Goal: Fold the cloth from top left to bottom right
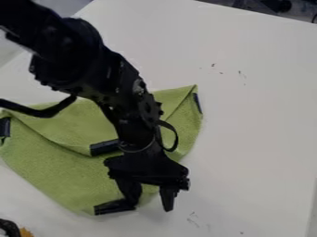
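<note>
Camera view | green cloth (74, 171) lies partly folded on the counter (260, 120), flap across its middle | gripper (148, 206) over the cloth's lower edge, jaws spread apart, one at its dark lower patch (110, 207)

Green cloth (74, 173), part-folded, on table (260, 125)

You are looking at a white surface (260, 125) that is bearing small dark marks (241, 73), far and near. At your bottom-left corner, a black object (9, 227) is showing beside an orange-yellow piece (26, 233); dark things (278, 5) are sitting beyond the far edge.
</note>
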